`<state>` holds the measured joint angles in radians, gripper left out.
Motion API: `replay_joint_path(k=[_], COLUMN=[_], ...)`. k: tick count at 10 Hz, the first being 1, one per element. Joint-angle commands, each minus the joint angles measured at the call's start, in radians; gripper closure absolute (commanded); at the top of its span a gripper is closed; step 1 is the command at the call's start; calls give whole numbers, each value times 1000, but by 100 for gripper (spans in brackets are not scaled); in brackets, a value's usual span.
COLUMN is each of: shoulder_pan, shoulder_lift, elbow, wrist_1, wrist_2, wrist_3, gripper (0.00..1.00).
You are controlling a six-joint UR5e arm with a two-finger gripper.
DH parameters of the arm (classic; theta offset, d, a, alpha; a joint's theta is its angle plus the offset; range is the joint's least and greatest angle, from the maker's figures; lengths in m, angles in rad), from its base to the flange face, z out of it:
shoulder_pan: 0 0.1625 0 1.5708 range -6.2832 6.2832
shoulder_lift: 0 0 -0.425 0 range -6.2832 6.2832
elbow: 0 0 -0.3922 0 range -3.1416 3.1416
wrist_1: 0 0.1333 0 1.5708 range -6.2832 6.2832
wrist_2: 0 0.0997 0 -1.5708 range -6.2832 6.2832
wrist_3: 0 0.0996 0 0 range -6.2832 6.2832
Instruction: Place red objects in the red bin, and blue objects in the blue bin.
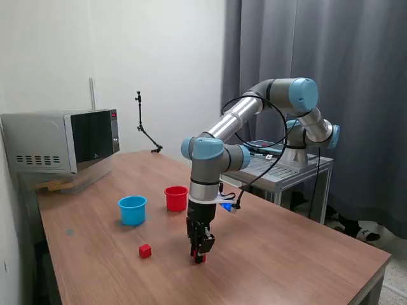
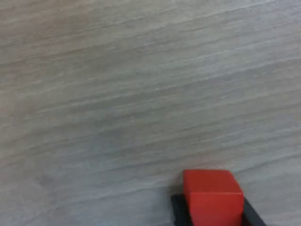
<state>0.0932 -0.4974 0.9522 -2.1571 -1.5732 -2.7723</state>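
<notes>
Red cube sits right between the gripper's two dark fingers, and the jaws are closed on it, pressing both of its sides. In the wrist view the cube shows its flat top face and a front face, with a black finger edge on either flank and bare wood grain all around. In the exterior view the gripper points straight down, its tips at the wooden table, with a glimpse of red showing at the bottom between the fingers; whether the cube rests on the wood or hangs just above it cannot be told.

Out from there, a second red cube lies loose on the table, to the exterior view's left of the gripper and clearly apart from it. Farther back stands the red cup, upright, just beside the arm's vertical wrist section. To its left in the exterior view and a little nearer is the light blue cup, also upright, close to the red cup without touching.

At the far left end of the table a silver microwave sits with its dark door shut. A thin black stand rises at the far edge by the white wall. Behind the table on the exterior view's right, the arm's base is mounted on a metal cart, with a grey curtain behind it.
</notes>
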Motion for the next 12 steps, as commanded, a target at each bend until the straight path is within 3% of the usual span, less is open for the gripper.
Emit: replay_joint_path(k=[1, 4, 7, 9, 12], shoulder_pan=[-9, -75, -188, -258, -361], shoulder_lift=[-36, -215, -283, -343, -470], elbow=[2, 86, 279, 345, 457], wrist_1=[0, 10, 32, 39, 39], wrist_2=[-5, -60, -97, -145, -177], wrist_3=[-3, -4, -3, -3, -4], gripper=[100, 100, 100, 100, 100])
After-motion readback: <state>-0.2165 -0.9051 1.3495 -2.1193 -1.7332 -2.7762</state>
